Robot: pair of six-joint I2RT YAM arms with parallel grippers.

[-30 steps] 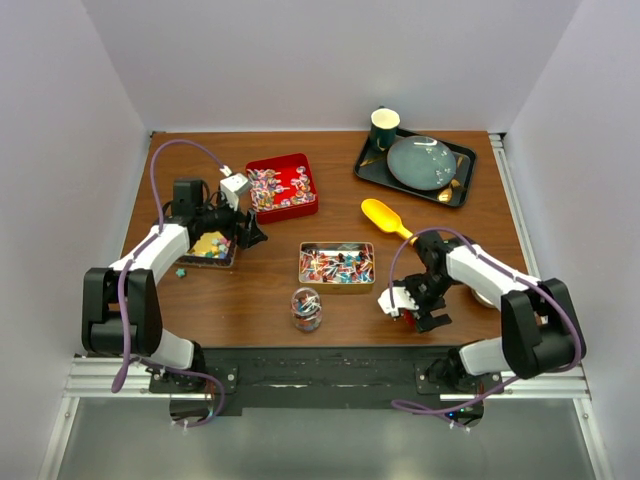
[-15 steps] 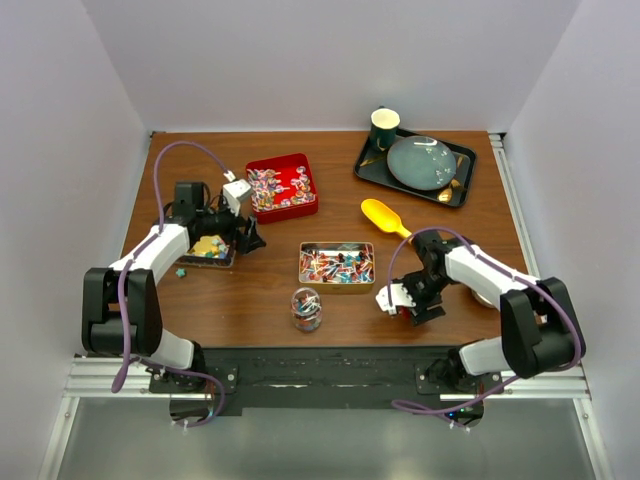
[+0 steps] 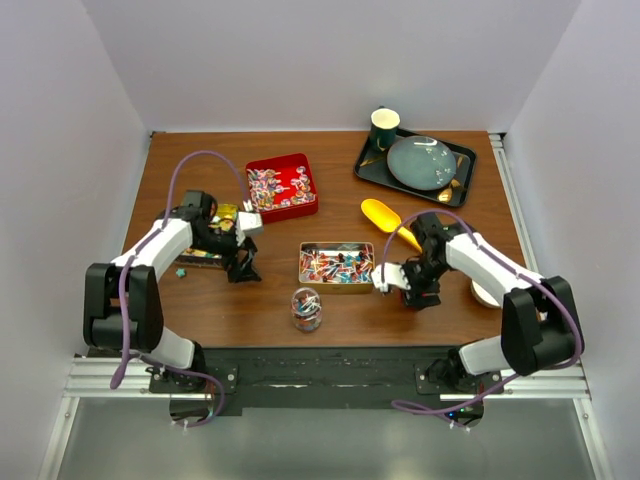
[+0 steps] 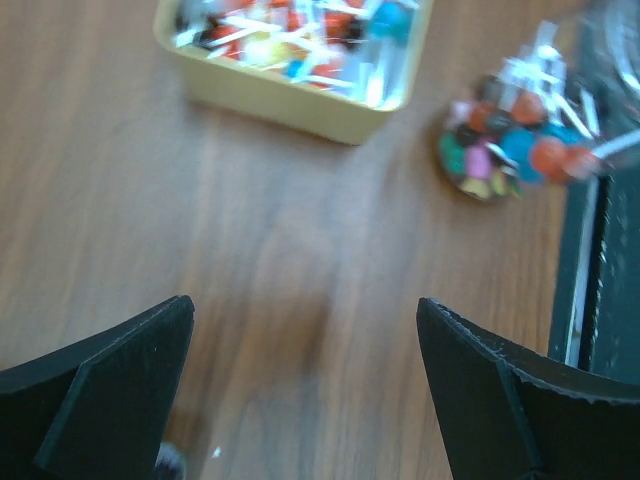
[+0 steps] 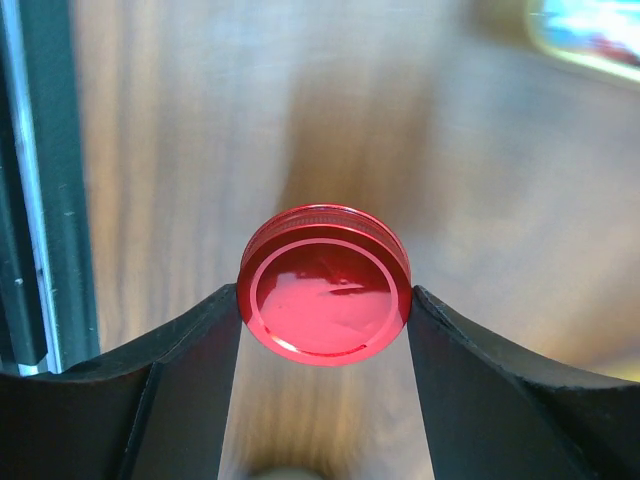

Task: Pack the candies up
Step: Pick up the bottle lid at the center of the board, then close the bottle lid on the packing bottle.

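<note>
Top external view: candies [image 3: 337,263] sit in several spots. Lollipops fill the yellow tin [image 3: 336,288] just beside the right gripper [image 3: 415,296], on its inner side. More candies lie in the red tin [image 3: 290,213] beyond the left gripper [image 3: 242,266]. Star pieces are on the small dark tray [image 3: 198,261] just outboard of the left gripper, mostly hidden by that arm. One green star [image 3: 180,271] lies loose on the table [image 3: 250,300] beside that tray. A mix fills the glass jar [image 3: 306,308], which stands between the two grippers and closer to the bases.

Right wrist view: right gripper [image 5: 325,310] is clamped on the red lid [image 5: 325,305]. Both fingers [image 5: 170,390] touch its rim, flat face toward the camera, wood behind it. A corner of the yellow tin [image 5: 590,35] shows ahead-right, blurred.

Left wrist view: left gripper [image 4: 305,305] is spread wide and holds nothing, with only bare wood between its fingers [image 4: 100,390]. Yellow tin [image 4: 300,100] is ahead of it and the jar [image 4: 510,140] ahead-right, both apart from the fingers.

A yellow scoop [image 3: 383,215] lies just beyond the right gripper. A big dark tray [image 3: 370,170] with a plate [image 3: 420,162] and a cup [image 3: 384,127] is well beyond it.
</note>
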